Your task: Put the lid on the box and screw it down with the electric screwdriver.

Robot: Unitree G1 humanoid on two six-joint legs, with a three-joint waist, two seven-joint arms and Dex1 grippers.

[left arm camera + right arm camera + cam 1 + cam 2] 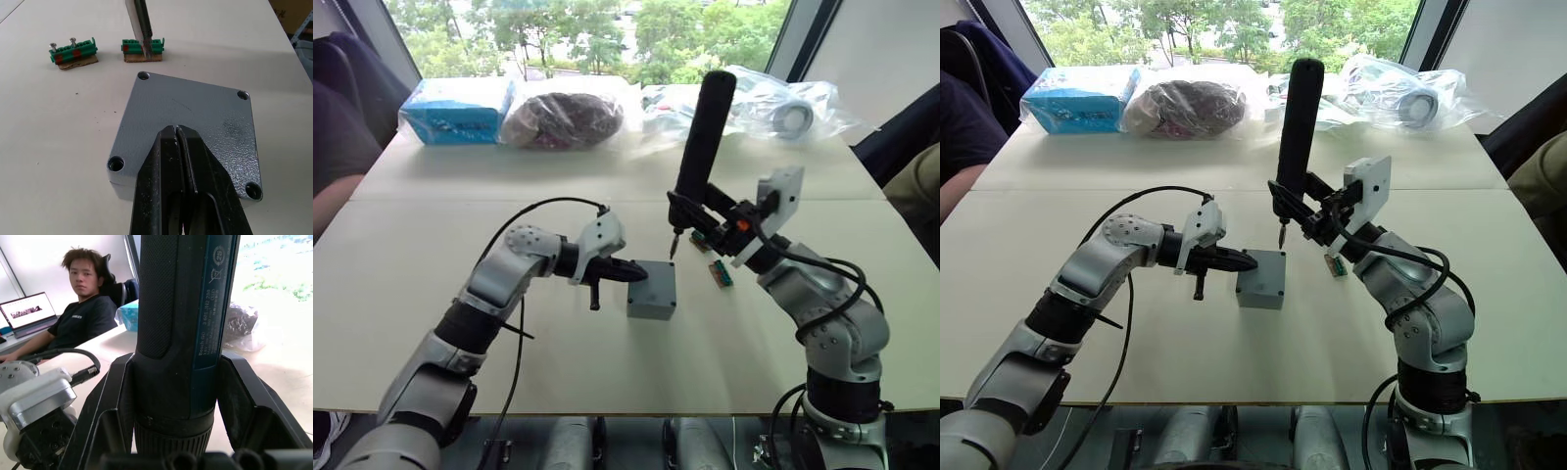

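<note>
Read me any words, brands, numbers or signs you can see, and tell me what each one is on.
"Bosch GO": blue strip of the electric screwdriver.
Crossed-out bin sign: same strip.
Finer print beside them, and the lettering on the blue packet: too small to read.

Daylight from the window (607,29) behind the desk (431,245) gives bright, soft-shadowed views; the right wrist background is overexposed, and foreground end effector parts blur
</note>
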